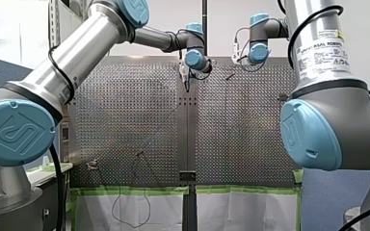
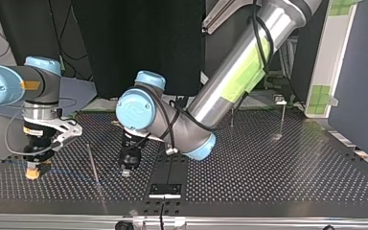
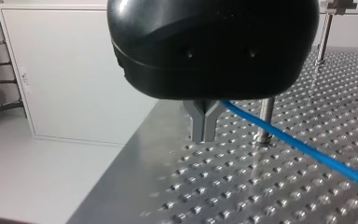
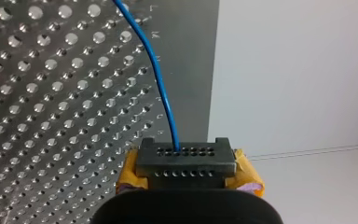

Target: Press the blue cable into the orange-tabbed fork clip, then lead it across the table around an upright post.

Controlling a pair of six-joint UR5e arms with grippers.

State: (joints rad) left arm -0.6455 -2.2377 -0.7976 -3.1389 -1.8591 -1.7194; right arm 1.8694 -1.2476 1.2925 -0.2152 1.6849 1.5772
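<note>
My left arm (image 1: 77,53) and my right arm (image 1: 318,57) are filling the left and right of the front view. They are hiding the outer parts of the perforated table (image 1: 125,125), and both grippers are showing only as small, unclear shapes at upper centre. A label (image 1: 323,48) on my right arm is reading "UNIVERSAL ROBOTS"; the finer print below it is too small to read.

In the left wrist view the black housing is covering the upper fingers. My left gripper (image 3: 206,135) is showing its metal tips pressed together. The blue cable (image 3: 298,147) is emerging from behind them where they fork and passing just beside an upright post (image 3: 265,119) — whether the fingers are clamping it I cannot tell.

In the right wrist view my right gripper (image 4: 184,161), with yellow pads at its sides, is pinching the cable between dark perforated tips. From there the cable is curving away over the table.

In the top view the cable is hardly showing. In the front view a small pale fitting (image 1: 92,165) is sitting at the table's lower left — too small to identify.
</note>
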